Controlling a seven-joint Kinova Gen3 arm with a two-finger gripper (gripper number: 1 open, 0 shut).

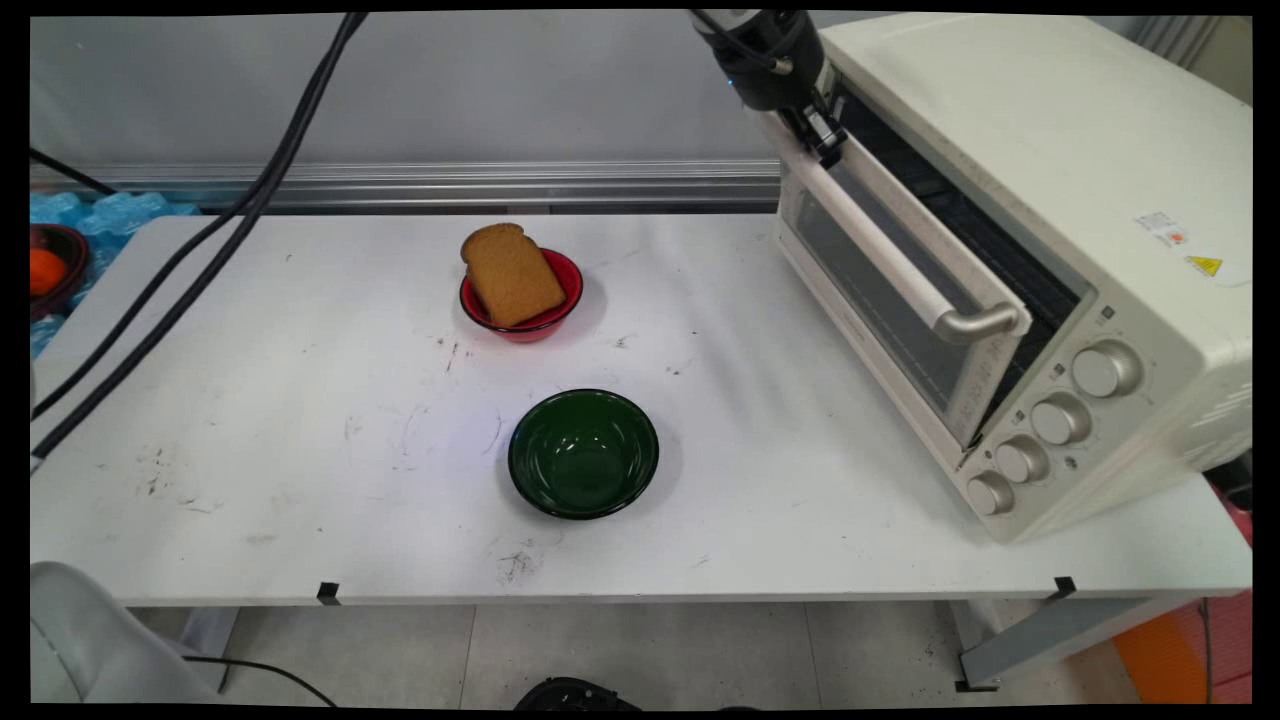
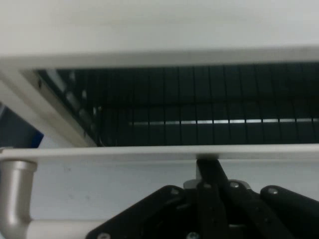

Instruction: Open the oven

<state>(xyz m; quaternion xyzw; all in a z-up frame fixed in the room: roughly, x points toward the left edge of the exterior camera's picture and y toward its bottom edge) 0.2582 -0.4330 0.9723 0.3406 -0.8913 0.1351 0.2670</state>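
Note:
My black gripper (image 1: 828,150) is at the far end of the cream toaster oven (image 1: 1050,180), right at the top edge of its glass door (image 1: 880,300). The door stands ajar, tilted outward, with its long handle (image 1: 900,262) just below the fingertips. In the hand view the gripper (image 2: 208,167) is shut, its tips pressed against the door's top rim (image 2: 124,152). Beyond the rim the dark wire rack (image 2: 199,119) shows inside the oven. The handle's metal end (image 2: 15,199) is at the lower left.
A slice of brown bread (image 1: 512,275) lies in a red bowl (image 1: 572,285) at mid-table toward the back. An empty green bowl (image 1: 583,453) stands nearer the front. Black cables (image 1: 250,200) hang across the left side. The oven's knobs (image 1: 1060,418) face front right.

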